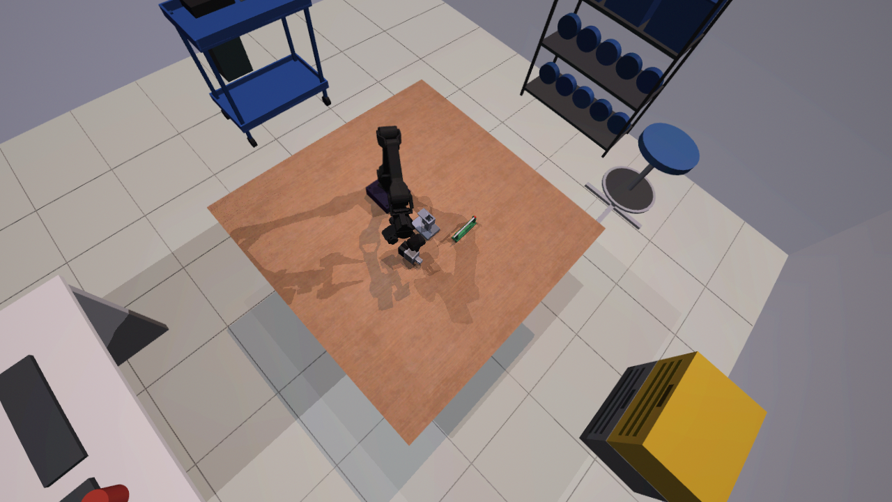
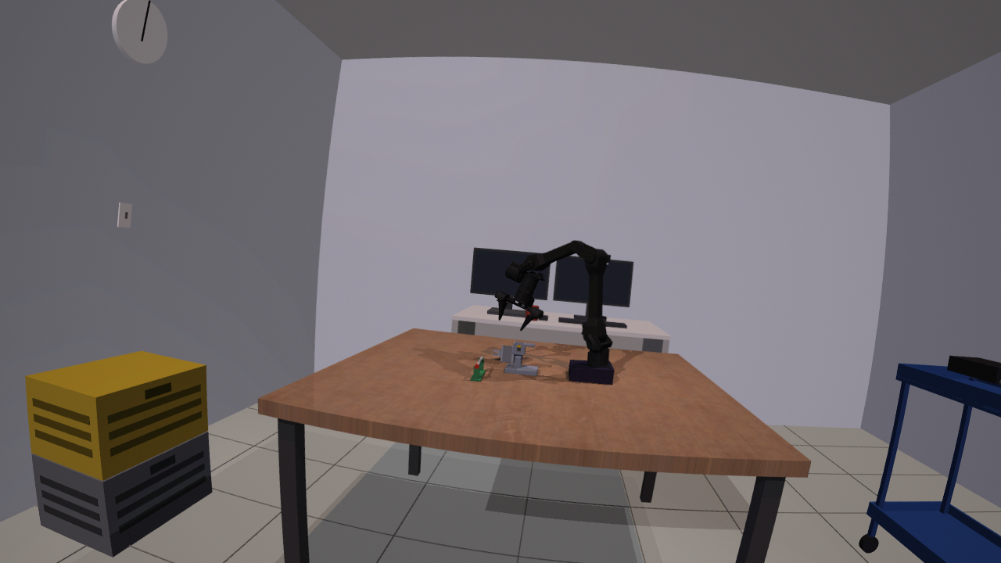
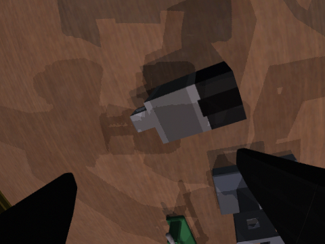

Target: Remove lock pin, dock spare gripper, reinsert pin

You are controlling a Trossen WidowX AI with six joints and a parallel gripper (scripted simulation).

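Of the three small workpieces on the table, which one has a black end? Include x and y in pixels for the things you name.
The spare gripper (image 1: 411,256) (image 2: 507,353) (image 3: 157,170): its grey body ends in a black block. The mount (image 1: 428,231) (image 2: 521,370) (image 3: 227,191) is grey, the holder (image 1: 463,231) (image 2: 477,374) (image 3: 185,230) green.

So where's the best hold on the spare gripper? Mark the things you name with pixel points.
Probably its grey body (image 1: 410,256) (image 2: 506,353) (image 3: 177,115), from above, a finger on each long side: it lies flat and its narrow spigot (image 1: 418,261) (image 2: 496,353) (image 3: 142,122) must be free. The open gripper (image 1: 403,240) (image 2: 512,324) (image 3: 157,170) spans lengthwise, so turn it first.
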